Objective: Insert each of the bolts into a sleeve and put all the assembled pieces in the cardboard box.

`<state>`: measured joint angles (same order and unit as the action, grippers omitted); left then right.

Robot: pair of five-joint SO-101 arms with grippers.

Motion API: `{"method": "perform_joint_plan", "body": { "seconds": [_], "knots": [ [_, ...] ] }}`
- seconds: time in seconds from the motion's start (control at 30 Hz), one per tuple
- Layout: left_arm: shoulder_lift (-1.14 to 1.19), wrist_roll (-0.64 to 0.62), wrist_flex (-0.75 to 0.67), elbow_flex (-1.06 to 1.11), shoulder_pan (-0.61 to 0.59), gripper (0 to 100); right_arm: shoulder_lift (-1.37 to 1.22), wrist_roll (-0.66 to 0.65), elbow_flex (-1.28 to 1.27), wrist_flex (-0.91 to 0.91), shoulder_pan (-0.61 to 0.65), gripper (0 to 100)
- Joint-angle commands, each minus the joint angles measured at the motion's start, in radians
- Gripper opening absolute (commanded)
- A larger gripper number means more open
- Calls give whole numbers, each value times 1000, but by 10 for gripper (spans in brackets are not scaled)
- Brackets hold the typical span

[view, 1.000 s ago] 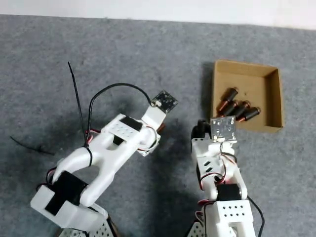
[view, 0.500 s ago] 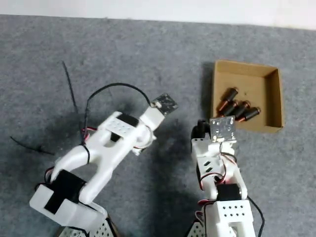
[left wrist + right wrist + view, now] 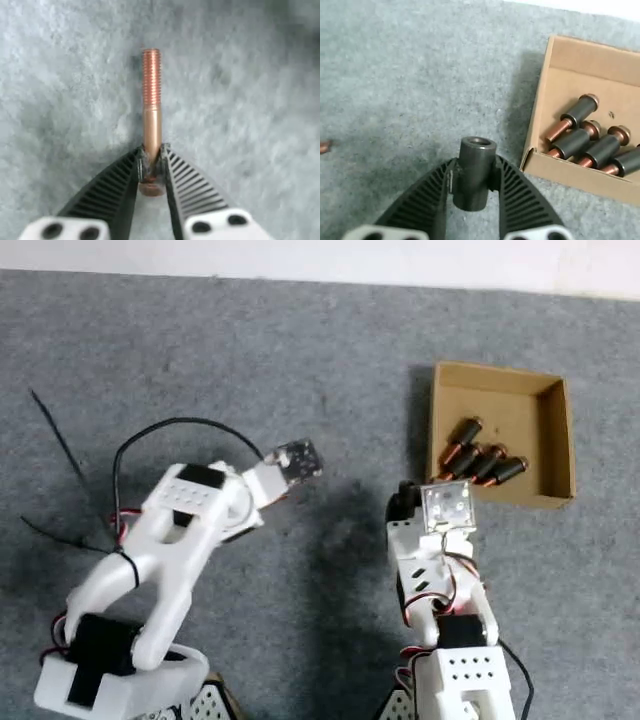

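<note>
Where the bolt sits: the copper bolt point(image 3: 151, 95) is pinched just below its head by the left end effector point(image 3: 151, 154). Its threaded shank juts free over the bench point(image 3: 330, 350), left of centre in the high view.
Sleeve: the black sleeve point(image 3: 476, 150) is clamped in the right end effector point(image 3: 475, 165) with its bore mouth open past the fingertips. It sits at lower centre, near the cardboard box point(image 3: 497, 378).
Box contents: four assembled pieces point(image 3: 480, 458) lie side by side.
Risk, misalignment: the grip near the head leaves a long lever, so a slight tilt could catch the thread on the bore rim or twist the bolt.
Risk, drop: a sideways push could shift the sleeve.
Risk, snag: a loose black cable point(image 3: 150, 430) arcs beside the left arm.
Open room: the bench between the arms is bare. The box wall is close to the right arm, and the bench edge at frame top is well apart.
</note>
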<state>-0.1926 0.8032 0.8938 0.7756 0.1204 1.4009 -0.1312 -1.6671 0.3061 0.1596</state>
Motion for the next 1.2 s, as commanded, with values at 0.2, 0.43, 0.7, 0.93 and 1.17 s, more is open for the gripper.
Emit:
{"method": "perform_joint_plan", "body": {
  "seconds": [0.2,0.43,0.7,0.93,1.17],
  "knots": [
    [-45,222,11,-5,-140,5,21,-9,2,-36,-5,5],
    [-45,222,133,-143,-194,5,21,-9,2,-36,-5,5],
    [-45,229,226,-193,-170,5,21,-11,2,-36,-5,6],
    [-44,516,414,-186,-170,5,21,-11,2,-36,-5,7],
    [-44,624,473,-196,-176,5,21,-18,2,-36,-5,8]
  ]
}}
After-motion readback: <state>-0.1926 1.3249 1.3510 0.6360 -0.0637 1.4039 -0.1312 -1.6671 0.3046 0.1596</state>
